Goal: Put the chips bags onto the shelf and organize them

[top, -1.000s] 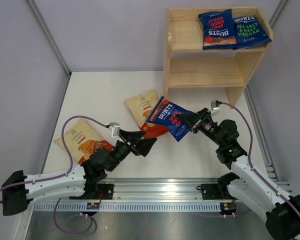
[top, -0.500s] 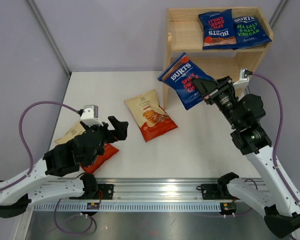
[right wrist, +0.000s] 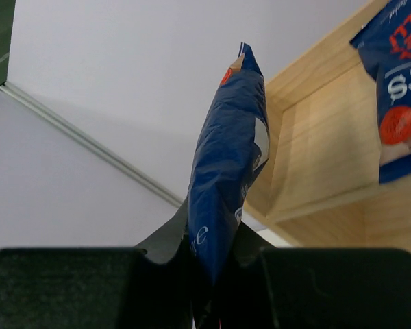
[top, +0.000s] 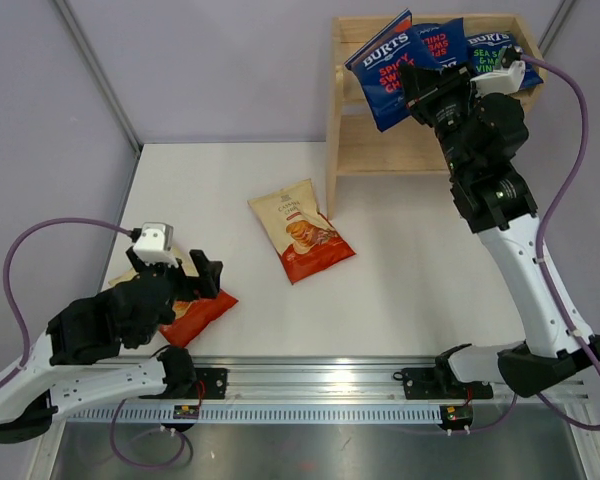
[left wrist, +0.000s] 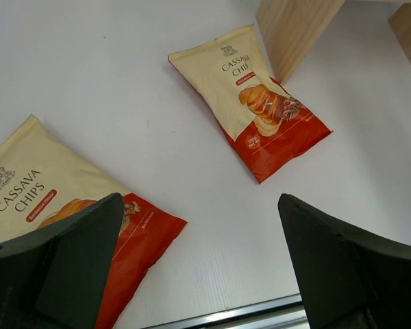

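The right gripper is up high, jaws clamped on one edge of a dark blue glossy snack bag. It holds the bag edge-on at the top tier of the light wooden two-tier shelf, and the bag is not laid down yet. Its face reads "BURTS" and "SPICY", with "CH" below.

Two more are already flat on that top tier. A dark blue bag with red lettering is mostly hidden behind the arm. Beside it, a dark blue bag with green lettering shows "SEA S", "& M", "VINE". So by my reckoning that's two shelved and a third about to land.

Down on the white table, two bags marked "CASSAVA CHIPS" wait. The middle cream-and-red bag lies near the shelf's foot. The near cream-and-red bag sits right beneath the left gripper, fingers spread wide, holding nothing.
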Controlling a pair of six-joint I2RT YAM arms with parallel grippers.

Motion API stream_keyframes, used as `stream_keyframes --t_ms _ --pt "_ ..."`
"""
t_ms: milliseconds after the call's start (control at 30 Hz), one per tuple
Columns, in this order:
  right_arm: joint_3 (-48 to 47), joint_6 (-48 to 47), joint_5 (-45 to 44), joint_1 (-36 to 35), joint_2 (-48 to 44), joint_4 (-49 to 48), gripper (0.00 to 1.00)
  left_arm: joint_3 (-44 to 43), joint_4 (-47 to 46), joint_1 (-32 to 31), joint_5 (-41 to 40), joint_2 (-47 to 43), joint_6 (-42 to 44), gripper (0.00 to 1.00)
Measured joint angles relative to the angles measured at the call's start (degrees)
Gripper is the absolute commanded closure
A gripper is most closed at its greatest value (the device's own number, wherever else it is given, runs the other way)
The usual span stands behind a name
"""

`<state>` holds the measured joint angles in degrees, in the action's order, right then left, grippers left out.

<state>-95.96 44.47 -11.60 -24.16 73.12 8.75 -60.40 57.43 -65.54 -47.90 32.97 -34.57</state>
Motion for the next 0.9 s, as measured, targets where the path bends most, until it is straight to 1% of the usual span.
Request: stream_keyframes --t_ms 100,267,333,433,500,600,667,767,800,867,900 --pt "-6.1 -2.2 -0.9 1.9 5.5 0.3 0.90 0.8 0.0 0.0 -0.2 -3.0 1.3 0.01" --pt "-13.7 -3.7 -0.9 5.6 14.1 0.6 0.89 3.6 0.3 0.0 -0.5 -4.7 2.3 0.01" --pt "-17.0 -4.2 -0.8 6.3 17.6 0.7 0.87 5.0 0.3 0.0 -0.6 -5.5 2.4 0.01" --pt "-22.0 -4.8 -0.7 6.5 23.1 1.0 0.86 7.2 0.1 0.0 -0.6 -7.1 2.7 0.01" --pt "-23.7 -4.7 -0.2 6.5 25.6 1.7 0.85 7.7 0.0 0.0 -0.6 -7.5 2.9 0.01" --pt "-25.5 -3.8 -1.0 6.2 28.3 5.0 0.84 7.7 -0.3 0.0 -0.6 -7.5 2.9 0.01" --pt "-26.8 -3.3 -1.9 5.7 29.4 7.2 0.81 7.7 -0.4 0.0 -0.6 -7.5 2.9 0.01" --pt "-31.6 -2.8 -3.9 4.4 31.5 12.4 0.79 7.8 -0.5 0.0 -0.6 -7.5 2.9 0.01" --pt "-33.7 -2.7 -4.2 4.1 32.4 13.9 0.75 7.8 -0.5 0.0 -0.6 -7.5 2.9 0.01" --pt "-39.9 -2.5 -4.4 3.5 34.7 18.1 0.70 7.8 -0.5 0.0 -0.6 -7.5 3.0 0.01" --pt "-43.6 -2.4 -4.4 3.4 36.1 20.5 0.63 7.9 -0.5 0.0 -0.6 -7.5 3.1 0.01"
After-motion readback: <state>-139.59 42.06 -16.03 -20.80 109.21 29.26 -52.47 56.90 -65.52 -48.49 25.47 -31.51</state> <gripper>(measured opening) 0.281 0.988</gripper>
